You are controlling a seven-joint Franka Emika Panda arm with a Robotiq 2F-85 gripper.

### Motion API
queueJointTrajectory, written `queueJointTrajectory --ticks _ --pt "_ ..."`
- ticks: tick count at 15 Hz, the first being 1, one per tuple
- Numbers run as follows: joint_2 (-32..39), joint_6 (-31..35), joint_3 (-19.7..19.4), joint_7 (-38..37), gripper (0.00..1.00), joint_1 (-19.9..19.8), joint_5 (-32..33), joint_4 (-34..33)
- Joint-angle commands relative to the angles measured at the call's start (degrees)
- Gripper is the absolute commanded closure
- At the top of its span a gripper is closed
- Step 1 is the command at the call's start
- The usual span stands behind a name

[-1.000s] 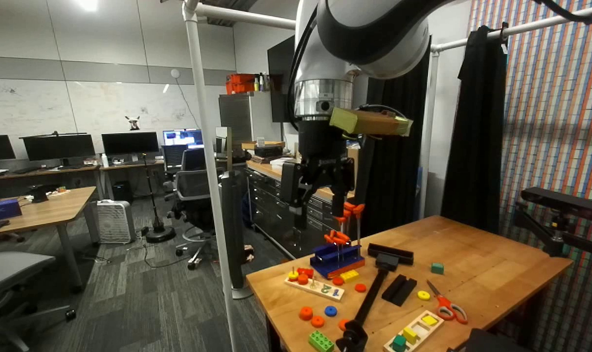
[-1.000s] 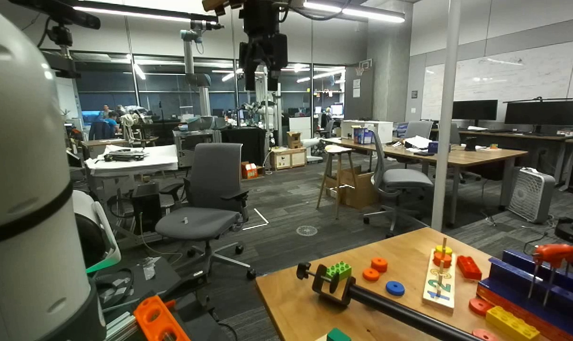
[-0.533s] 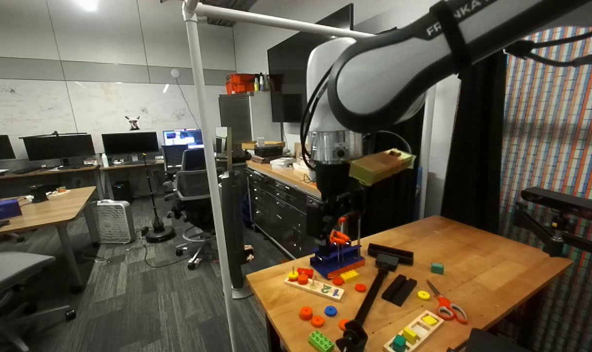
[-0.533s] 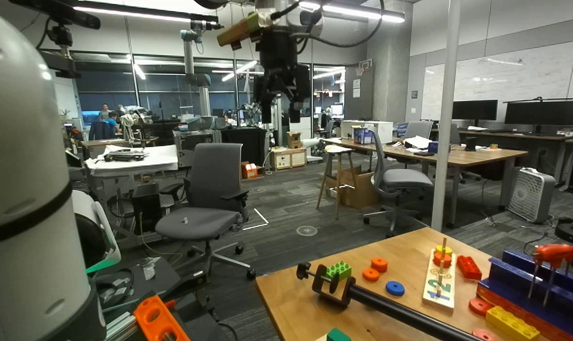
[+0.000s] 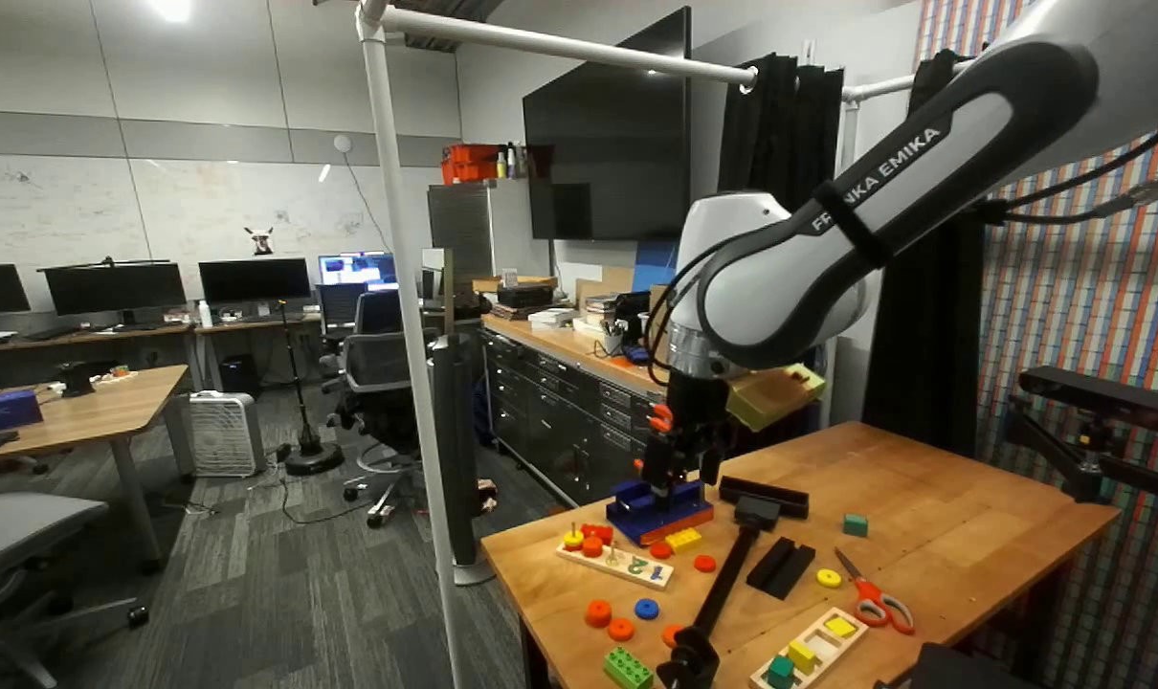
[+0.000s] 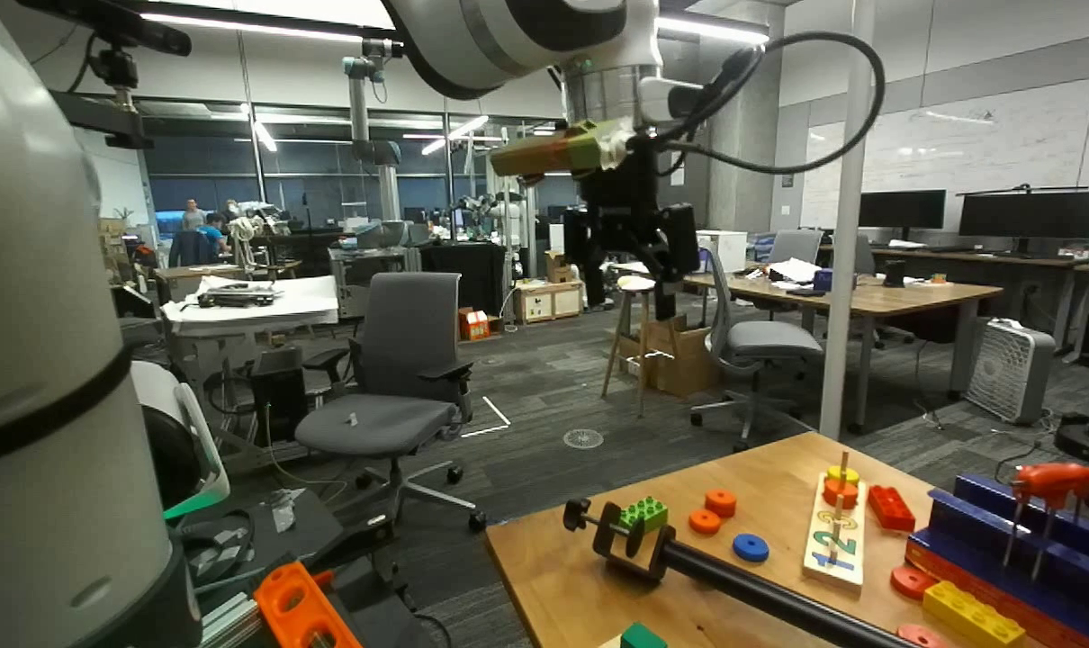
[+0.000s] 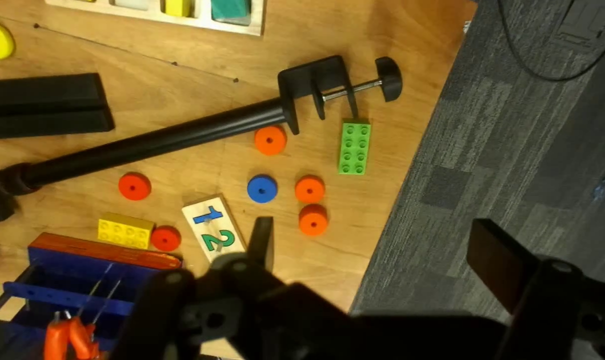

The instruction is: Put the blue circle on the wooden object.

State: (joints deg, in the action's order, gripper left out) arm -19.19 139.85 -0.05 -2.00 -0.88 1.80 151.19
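Note:
The blue circle (image 7: 262,185) is a flat disc with a centre hole, lying on the table. It also shows in both exterior views (image 5: 647,609) (image 6: 751,547). The wooden object (image 6: 834,549) is a narrow board with painted 1, 2, 3 and upright pegs; orange and yellow rings sit at its 3 end. It also shows in an exterior view (image 5: 634,565). In the wrist view the board (image 7: 213,227) lies left of the blue circle, its 3 end hidden by a finger. My gripper (image 7: 372,225) is open and empty, high above the table (image 6: 630,301).
A black clamp pole (image 7: 157,142) lies across the table. Orange discs (image 7: 310,189) and a green brick (image 7: 354,147) are near the blue circle. A blue rack (image 6: 1003,549) with orange-handled tools stands beyond the board. Scissors (image 5: 876,601) and a shape tray (image 5: 818,651) lie farther along.
My gripper has come down steadily, moving to the right in both exterior views. It stays open and empty. The objects on the table have not moved.

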Motion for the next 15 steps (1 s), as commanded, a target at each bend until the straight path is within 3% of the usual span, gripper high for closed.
queueJointTrajectory --ticks 1,6,11,15 --pt "7.93 5.70 -3.10 2.75 0.00 -2.39 0.09 -2.18" --pt "19.88 7.09 -5.77 6.76 0.00 -2.97 -4.15 -7.80" --pt "28.43 7.67 -4.77 13.84 0.00 -4.46 -13.26 -13.11" --pt "33.84 9.40 -4.09 16.59 0.00 -6.73 -16.16 -16.17"
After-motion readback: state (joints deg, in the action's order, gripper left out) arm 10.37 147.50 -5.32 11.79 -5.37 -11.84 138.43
